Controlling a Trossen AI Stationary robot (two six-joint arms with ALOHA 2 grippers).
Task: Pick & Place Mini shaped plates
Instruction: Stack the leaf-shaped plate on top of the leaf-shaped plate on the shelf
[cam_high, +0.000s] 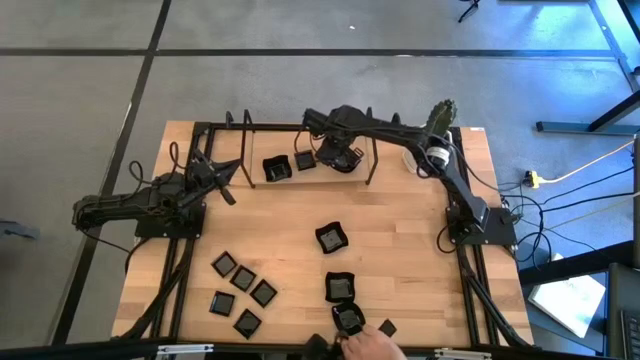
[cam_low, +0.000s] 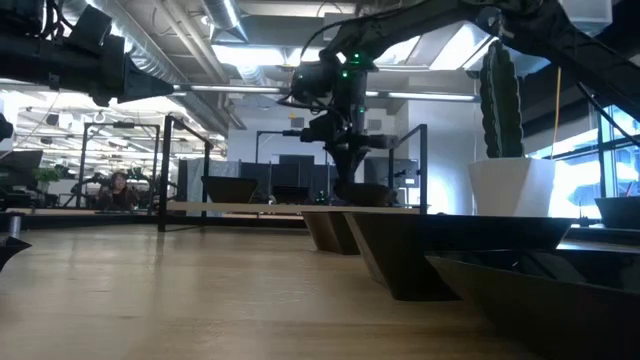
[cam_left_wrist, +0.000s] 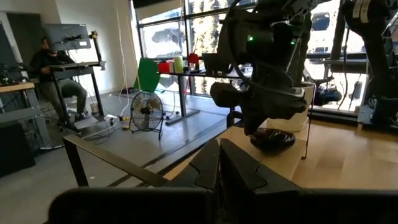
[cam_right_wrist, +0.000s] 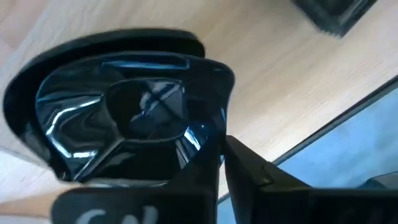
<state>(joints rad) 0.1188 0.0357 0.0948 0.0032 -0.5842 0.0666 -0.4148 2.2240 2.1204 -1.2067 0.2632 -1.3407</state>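
— Plates lie where? Two with a wavy dish on the far shelf, more scattered on the near table.
— And the claws?
— Right gripper sits over that dish, fingers nearly together at its rim; grip unclear. Left gripper waits closed, empty, at the left
— Anyone else?
— A hand at the near edge

Daylight is streaming through the windows and glaring; ceiling lights are glowing, the near plates are blurring.
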